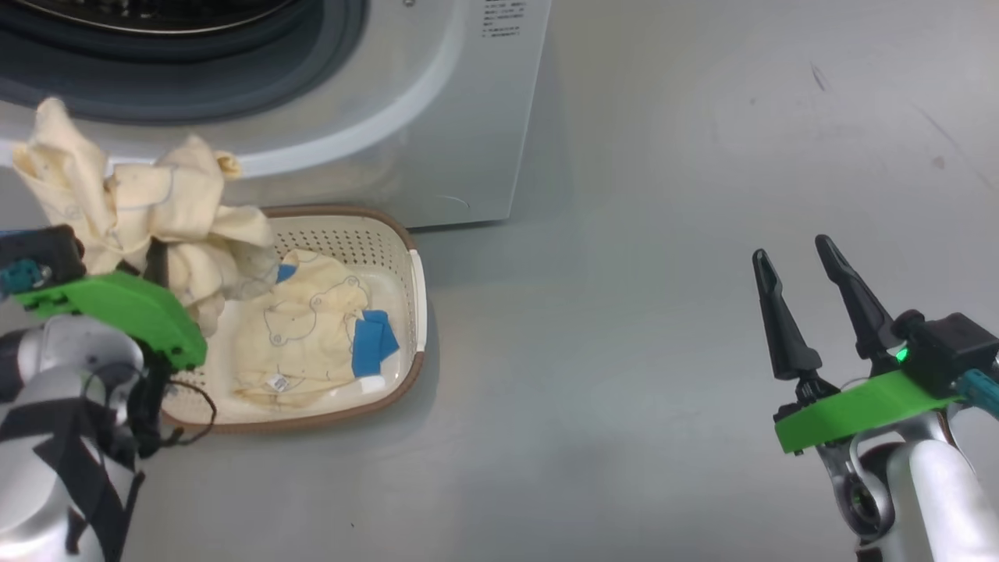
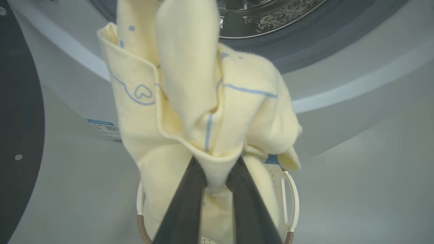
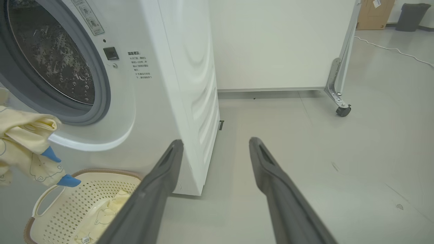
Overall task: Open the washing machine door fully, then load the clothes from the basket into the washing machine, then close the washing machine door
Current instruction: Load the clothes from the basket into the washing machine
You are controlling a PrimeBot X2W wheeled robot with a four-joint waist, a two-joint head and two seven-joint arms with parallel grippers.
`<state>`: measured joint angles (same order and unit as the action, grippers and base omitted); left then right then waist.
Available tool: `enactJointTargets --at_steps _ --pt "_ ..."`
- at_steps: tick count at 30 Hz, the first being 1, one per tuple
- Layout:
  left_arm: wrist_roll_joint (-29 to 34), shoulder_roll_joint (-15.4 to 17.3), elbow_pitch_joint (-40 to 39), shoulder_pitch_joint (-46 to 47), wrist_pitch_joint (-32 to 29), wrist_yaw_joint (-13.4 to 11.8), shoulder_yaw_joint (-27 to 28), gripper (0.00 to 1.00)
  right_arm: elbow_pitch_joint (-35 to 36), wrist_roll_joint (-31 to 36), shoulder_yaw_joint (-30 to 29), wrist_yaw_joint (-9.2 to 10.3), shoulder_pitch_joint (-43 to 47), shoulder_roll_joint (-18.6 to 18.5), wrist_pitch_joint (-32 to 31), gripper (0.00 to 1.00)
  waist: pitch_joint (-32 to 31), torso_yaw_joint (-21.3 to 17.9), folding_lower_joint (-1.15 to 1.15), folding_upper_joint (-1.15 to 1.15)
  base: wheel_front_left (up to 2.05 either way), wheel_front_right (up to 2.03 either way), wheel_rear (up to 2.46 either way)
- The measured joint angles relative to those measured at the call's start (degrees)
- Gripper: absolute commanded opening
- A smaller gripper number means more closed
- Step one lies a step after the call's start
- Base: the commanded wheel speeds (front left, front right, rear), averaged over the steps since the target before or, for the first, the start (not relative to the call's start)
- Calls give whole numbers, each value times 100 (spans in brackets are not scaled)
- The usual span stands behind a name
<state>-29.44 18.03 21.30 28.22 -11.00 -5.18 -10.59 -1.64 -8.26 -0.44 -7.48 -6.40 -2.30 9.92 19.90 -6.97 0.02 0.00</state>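
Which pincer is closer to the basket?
Left. The left pincer holds a yellow garment above the basket, near its left end; the right pincer is open, far off to its right.

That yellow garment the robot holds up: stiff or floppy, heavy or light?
Probably floppy: the yellow garment bunches and droops around the left gripper pinching it. Likely light, since one narrow pinch holds the whole bunch. It might trail: a corner hangs toward the basket.

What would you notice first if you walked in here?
A bunched pale yellow garment with blue bear outlines hangs pinched in the left jaws, in front of the big white washing machine and its open steel drum. Below sits a cream perforated plastic basket holding more yellow and blue clothes.
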Motion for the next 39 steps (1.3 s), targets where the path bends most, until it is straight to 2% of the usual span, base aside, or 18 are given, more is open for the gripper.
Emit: enactJointTargets --at_steps 10,15,22,29,34,39 --pt "-191 506 564 1726 -1182 358 3 0 -344 -303 88 0 -363 0 320 100 728 -413 0 0 0 0 0" --pt "-248 889 775 2627 -1965 417 44 0 -470 -464 252 0 -595 0 400 100 1096 -639 -1 0 0 0 0" --pt "-250 1256 784 3339 -2447 413 111 0 -573 -731 454 0 -768 1 454 100 1480 -913 -1 0 0 0 0" --pt "-151 1546 767 3912 -2181 356 261 0 -490 -932 632 0 -980 1 454 100 1845 -1207 -1 0 0 0 0" --pt "13 1689 868 4207 -1633 281 386 0 -477 -1053 695 0 -1037 1 454 100 2052 -1402 -1 0 0 0 0" --pt "248 1816 985 4394 -786 171 492 0 -449 -1150 748 0 -1057 1 454 100 2199 -1549 -1 0 0 0 0"
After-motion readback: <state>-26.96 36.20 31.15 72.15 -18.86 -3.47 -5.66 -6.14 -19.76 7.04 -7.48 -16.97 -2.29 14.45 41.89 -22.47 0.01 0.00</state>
